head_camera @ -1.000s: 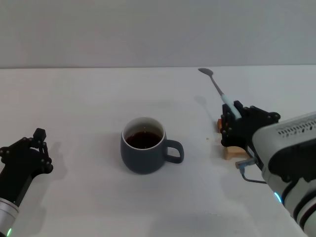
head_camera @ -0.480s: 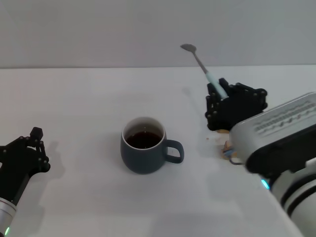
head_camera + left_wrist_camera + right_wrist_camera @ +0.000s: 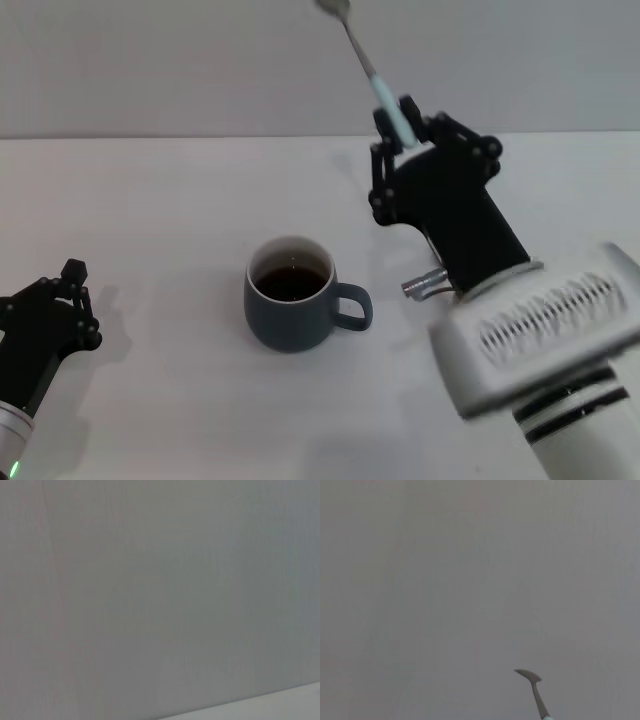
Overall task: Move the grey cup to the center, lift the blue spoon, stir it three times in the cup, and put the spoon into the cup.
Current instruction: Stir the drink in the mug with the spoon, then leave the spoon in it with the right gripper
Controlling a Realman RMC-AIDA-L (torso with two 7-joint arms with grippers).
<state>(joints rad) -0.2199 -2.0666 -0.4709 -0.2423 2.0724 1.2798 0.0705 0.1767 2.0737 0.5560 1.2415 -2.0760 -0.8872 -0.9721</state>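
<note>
The grey cup (image 3: 290,294) stands in the middle of the white table, dark liquid inside, handle pointing right. My right gripper (image 3: 400,135) is shut on the blue spoon (image 3: 365,58) and holds it high in the air, behind and to the right of the cup. The spoon's metal bowl points up and away, its pale blue handle sits between the fingers. The spoon's bowl and neck also show in the right wrist view (image 3: 534,690) against the grey wall. My left gripper (image 3: 70,300) rests low at the table's left, away from the cup.
The white table (image 3: 180,200) ends at a grey wall behind. The right arm's white body (image 3: 540,330) fills the right side and hides the wooden blocks. The left wrist view shows the wall and a corner of the table.
My right gripper has lifted the spoon off the wooden blocks and carried it up and to the left, toward the cup. The cup and left arm have not moved.
</note>
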